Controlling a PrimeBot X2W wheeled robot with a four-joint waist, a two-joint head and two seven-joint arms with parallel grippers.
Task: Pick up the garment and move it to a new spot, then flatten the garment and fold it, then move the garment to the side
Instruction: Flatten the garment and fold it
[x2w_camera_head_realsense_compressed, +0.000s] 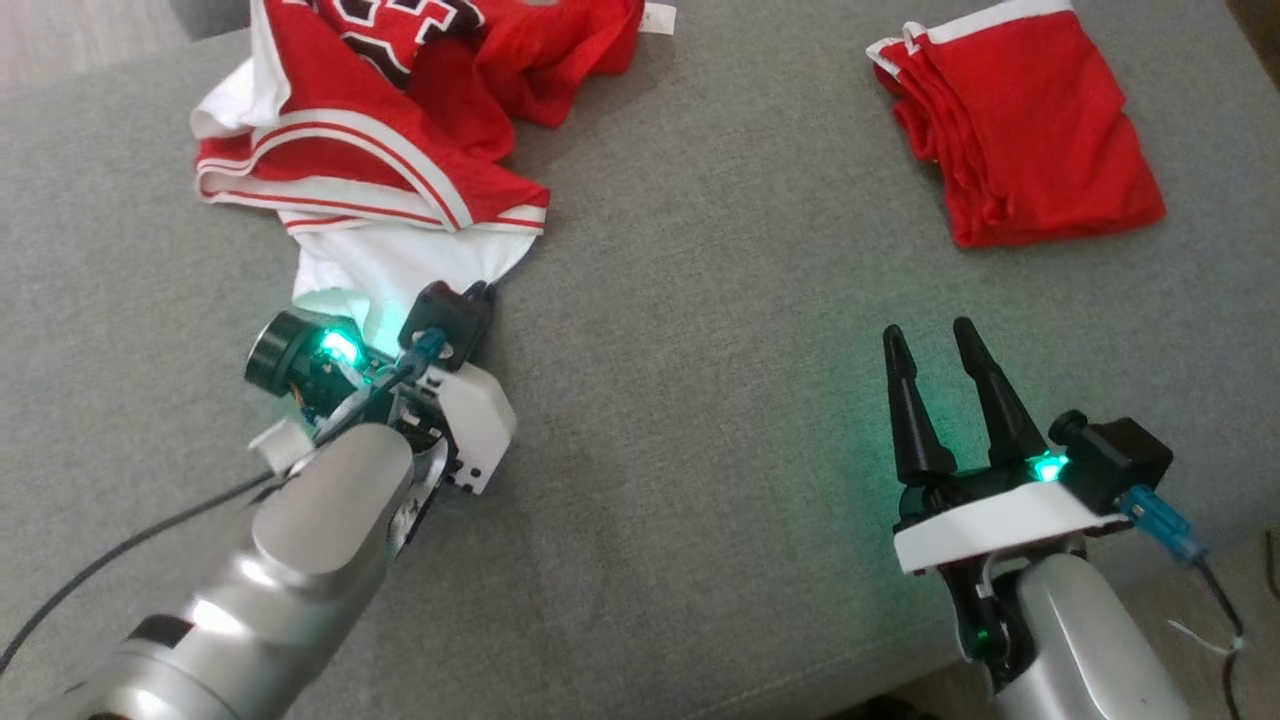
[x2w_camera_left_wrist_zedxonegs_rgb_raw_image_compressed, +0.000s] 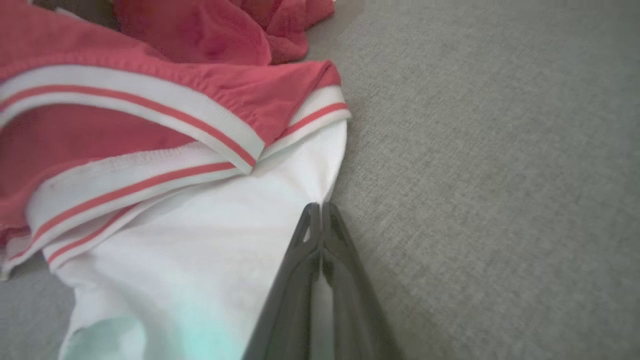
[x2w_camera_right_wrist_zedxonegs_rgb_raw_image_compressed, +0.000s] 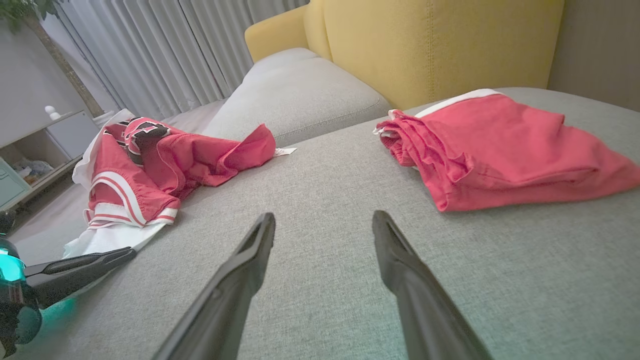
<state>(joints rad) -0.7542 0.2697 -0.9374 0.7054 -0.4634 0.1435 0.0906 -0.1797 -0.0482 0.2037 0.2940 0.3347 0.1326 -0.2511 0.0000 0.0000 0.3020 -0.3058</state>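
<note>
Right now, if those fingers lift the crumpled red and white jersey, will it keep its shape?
Probably not: the jersey lies in soft rumpled folds and should dangle. It looks thin and light, so the left fingers, pinched on its white corner, should carry it. Bunched layers may unfold.

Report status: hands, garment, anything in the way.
Left hand shut on white edge of crumpled red-and-white jersey. Right hand open, empty. Folded red garment lies apart on grey sofa cushion; nothing blocking.
</note>
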